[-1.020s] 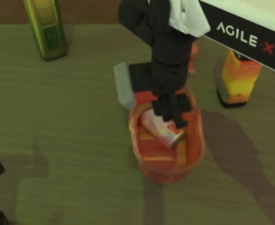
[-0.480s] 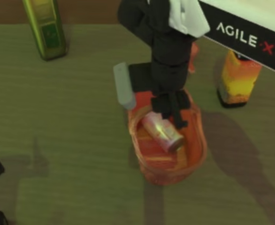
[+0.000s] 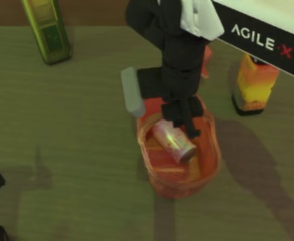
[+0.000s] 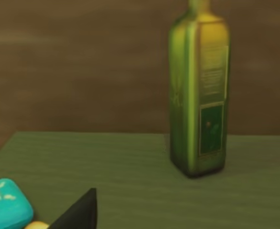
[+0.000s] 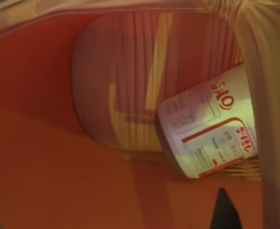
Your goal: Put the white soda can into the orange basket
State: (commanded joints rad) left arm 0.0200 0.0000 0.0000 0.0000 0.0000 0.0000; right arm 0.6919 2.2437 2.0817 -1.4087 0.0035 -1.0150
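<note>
On the green tabletop (image 3: 87, 150), the can (image 3: 173, 141) is lying tilted inside the basket (image 3: 207, 173), the right pincer (image 3: 184, 123) hanging just above it, apparently parted and releasing since the can is resting on the basket floor; left arm parked at the left edge.

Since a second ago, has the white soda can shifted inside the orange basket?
Yes. The white soda can slid slightly up toward the green bottle's end of the orange basket.

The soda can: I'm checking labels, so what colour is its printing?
Red printing on the white soda can, clearest in the right wrist view.
</note>
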